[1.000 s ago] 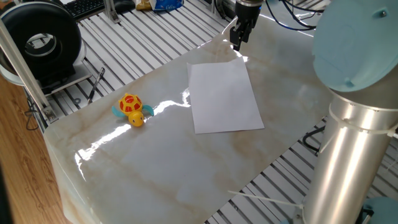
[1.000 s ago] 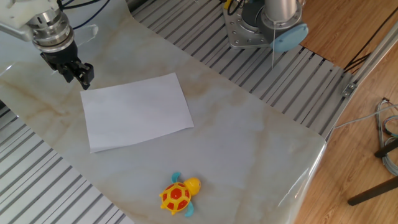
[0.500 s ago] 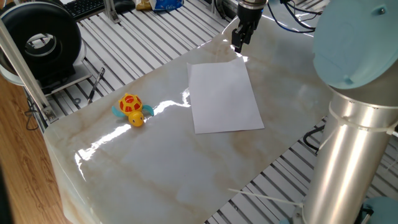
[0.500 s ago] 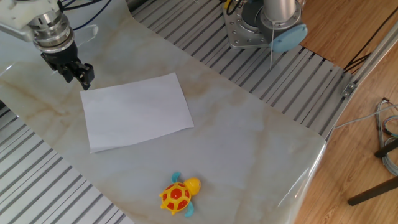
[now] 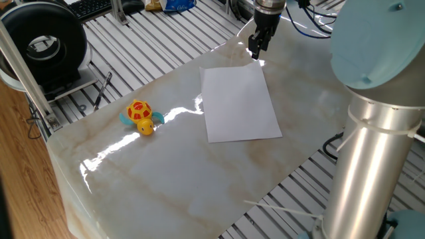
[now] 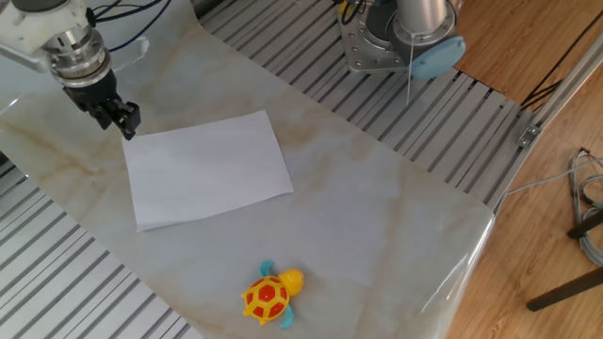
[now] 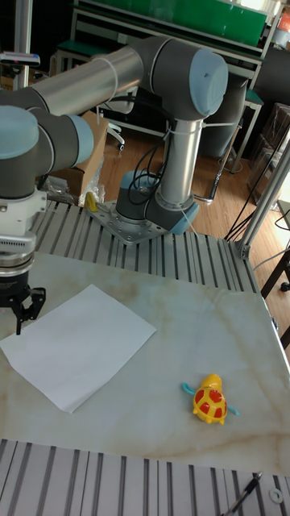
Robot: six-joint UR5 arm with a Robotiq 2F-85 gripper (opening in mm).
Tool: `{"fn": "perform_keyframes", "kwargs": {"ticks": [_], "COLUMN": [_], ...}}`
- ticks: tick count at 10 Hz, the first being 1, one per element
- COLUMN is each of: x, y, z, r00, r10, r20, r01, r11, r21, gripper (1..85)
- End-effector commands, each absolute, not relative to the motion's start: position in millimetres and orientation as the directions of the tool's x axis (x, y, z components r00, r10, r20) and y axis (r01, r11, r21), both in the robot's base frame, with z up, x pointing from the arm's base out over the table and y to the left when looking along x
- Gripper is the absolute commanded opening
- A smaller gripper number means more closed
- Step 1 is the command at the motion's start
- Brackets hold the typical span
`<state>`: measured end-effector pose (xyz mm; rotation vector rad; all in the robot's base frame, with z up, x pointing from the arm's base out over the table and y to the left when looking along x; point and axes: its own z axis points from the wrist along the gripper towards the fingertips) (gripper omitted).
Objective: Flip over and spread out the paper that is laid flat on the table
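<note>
The white paper (image 5: 239, 103) lies flat on the cream marble table (image 5: 166, 172), blank and unfolded. The other fixed view shows the paper (image 6: 207, 169) the same way, and so does the tall view, paper (image 7: 76, 347). My gripper (image 5: 255, 52) hangs just beyond the paper's far corner, a little above the table. Seen from the other side, the gripper (image 6: 121, 121) sits at the sheet's upper left corner. In the tall view the gripper (image 7: 26, 314) shows two dark fingers slightly apart with nothing between them.
A small yellow toy turtle (image 5: 141, 116) with a red shell stands on the table left of the paper; the turtle (image 6: 268, 294) is near the front edge in the other view. Grey slatted frame (image 6: 443, 104) surrounds the table. The arm's base (image 7: 149, 214) stands behind it.
The gripper has shifted only slightly beside the paper's corner. The paper and the turtle have not moved.
</note>
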<state>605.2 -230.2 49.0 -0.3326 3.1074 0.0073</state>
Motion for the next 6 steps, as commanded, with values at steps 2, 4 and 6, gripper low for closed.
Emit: {"fn": "perform_keyframes", "kwargs": {"ticks": [2, 4, 6], "x": [611, 609, 607], "y": [-231, -237, -226], "z": [39, 38, 33], "r00": [-0.978, -0.982, -0.984], "r10": [-0.207, -0.190, -0.177], "r20": [-0.036, -0.023, -0.026], "r01": [-0.208, -0.190, -0.178], "r11": [0.978, 0.982, 0.983], "r21": [0.020, -0.002, 0.044], "gripper": [52.3, 50.7, 51.3]}}
